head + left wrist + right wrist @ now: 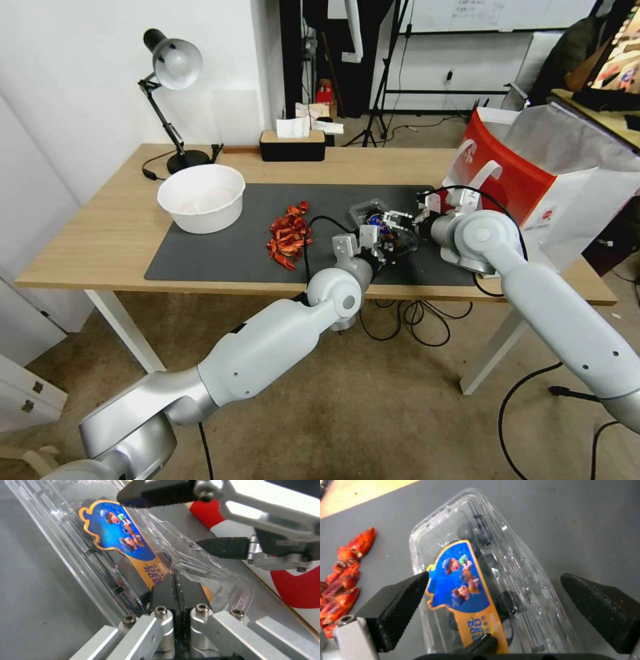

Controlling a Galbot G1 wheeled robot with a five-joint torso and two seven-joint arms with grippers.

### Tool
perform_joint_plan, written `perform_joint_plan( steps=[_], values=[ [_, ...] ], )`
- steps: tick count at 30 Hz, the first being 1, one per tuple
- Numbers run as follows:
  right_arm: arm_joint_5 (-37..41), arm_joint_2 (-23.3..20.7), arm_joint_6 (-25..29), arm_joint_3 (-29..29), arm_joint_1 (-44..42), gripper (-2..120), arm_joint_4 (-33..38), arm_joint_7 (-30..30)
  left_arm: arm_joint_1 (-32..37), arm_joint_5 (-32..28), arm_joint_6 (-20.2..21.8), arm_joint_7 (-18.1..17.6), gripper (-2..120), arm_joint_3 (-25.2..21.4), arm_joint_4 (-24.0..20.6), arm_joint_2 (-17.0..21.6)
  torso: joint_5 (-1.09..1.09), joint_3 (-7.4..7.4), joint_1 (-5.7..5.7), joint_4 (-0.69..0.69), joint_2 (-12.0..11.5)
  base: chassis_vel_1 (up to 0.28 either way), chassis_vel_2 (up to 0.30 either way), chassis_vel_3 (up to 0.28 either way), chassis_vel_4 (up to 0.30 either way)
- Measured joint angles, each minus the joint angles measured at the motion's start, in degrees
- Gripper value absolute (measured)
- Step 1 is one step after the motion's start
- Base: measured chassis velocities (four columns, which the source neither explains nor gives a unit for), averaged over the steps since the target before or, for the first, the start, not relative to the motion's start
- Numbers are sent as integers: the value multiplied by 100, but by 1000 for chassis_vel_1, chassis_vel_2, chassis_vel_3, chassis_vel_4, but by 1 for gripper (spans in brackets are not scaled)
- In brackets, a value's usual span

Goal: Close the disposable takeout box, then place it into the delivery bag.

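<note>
Wooden table (100, 247) with a dark grey mat (233, 250) fills the middle of the head view, against a white wall. On the mat, right of centre, both grippers meet at the disposable takeout box (383, 227). From its wrist camera, the left gripper (176, 590) has its two black pads pressed together with no gap, over the orange part of the label on the box; in the head view it sits at (373, 240). The right gripper (403, 223) comes in from the right side of the frame; its own camera shows it (516, 600) spread wide, one black pad on each side of the box, neither clearly touching the plastic. The box lies with its lid down over dark round pieces, a blue and orange label (463, 590) on top.

Left of the box is a heap of red crayfish (288, 235), and farther left a white bowl (201, 197). A desk lamp (170, 93) stands at upper left, a black tissue box (292, 143) at the table's far edge. The delivery bag (533, 180) stands open at the right end of the table, just beyond the right arm
</note>
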Motion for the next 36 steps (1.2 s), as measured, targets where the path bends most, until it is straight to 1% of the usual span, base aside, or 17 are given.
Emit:
perform_joint_plan(
  steps=[9, 15, 16, 17, 18, 20, 22, 23, 24, 25, 28, 29, 32, 33, 36],
  values=[
    [343, 219, -362, -117, 300, 100, -492, 41, -12, 1, -22, 12, 0, -2, 2, 0, 0, 0, 0, 0, 0, 0, 0, 0, 0],
    [538, 283, -396, -108, 334, 100, -603, 91, -22, 0, -34, 16, 0, 1, 0, 2, -2, -2, -1, -1, 2, 0, 0, 0, 0],
    [554, 287, -396, -103, 332, 97, -609, 113, -24, -1, -36, 17, 0, 3, 0, 5, -2, -2, -1, -2, 2, 0, 0, 0, 0],
    [554, 287, -396, -103, 332, 97, -609, 113, -24, -1, -36, 17, 0, 3, 0, 5, -2, -2, -1, -2, 2, 0, 0, 0, 0],
    [573, 289, -396, -97, 323, 92, -612, 139, -26, -2, -39, 19, 0, 5, 0, 9, -3, -2, -2, -3, 3, 0, 0, 0, 0],
    [585, 288, -396, -94, 316, 91, -611, 164, -27, -3, -39, 19, 0, 7, 0, 10, -3, -2, -3, -3, 3, 0, 0, 0, 0],
    [624, 285, -395, -88, 292, 81, -593, 281, -30, -5, -45, 23, 0, 10, 0, 9, -3, -3, -3, -2, 4, 0, 0, 0, 0],
    [648, 284, -395, -87, 289, 80, -589, 336, -30, -6, -46, 26, 0, 12, 0, 9, -3, -4, -3, -1, 4, 0, 0, 0, 0],
    [675, 274, -394, -84, 284, 76, -587, 385, -32, -8, -49, 29, 0, 13, 0, 9, -3, -4, -4, -1, 5, 0, 0, 0, 0],
    [675, 274, -394, -84, 284, 76, -587, 385, -32, -8, -49, 29, 0, 13, 0, 9, -3, -4, -4, -1, 5, 0, 0, 0, 0],
    [697, 240, -394, -71, 252, 64, -571, 436, -38, -14, -59, 36, 0, 15, -5, 8, 0, -3, -3, -1, 5, 0, 0, 0, 0],
    [697, 240, -394, -71, 252, 64, -571, 436, -38, -14, -59, 36, 0, 15, -5, 8, 0, -3, -3, -1, 5, 0, 0, 0, 0],
    [698, 203, -394, -63, 214, 52, -543, 476, -39, -15, -71, 44, 0, 16, -21, 24, -1, -2, -3, -1, 4, 0, 0, 0, 0],
    [698, 203, -394, -63, 214, 52, -543, 476, -39, -15, -71, 44, 0, 16, -21, 24, -1, -2, -3, -1, 4, 0, 0, 0, 0],
    [697, 177, -394, -40, 163, 40, -522, 525, -30, -16, -78, 45, 0, 16, -59, 56, -1, -1, -2, -1, 2, 0, 0, 0, 0]
  ],
)
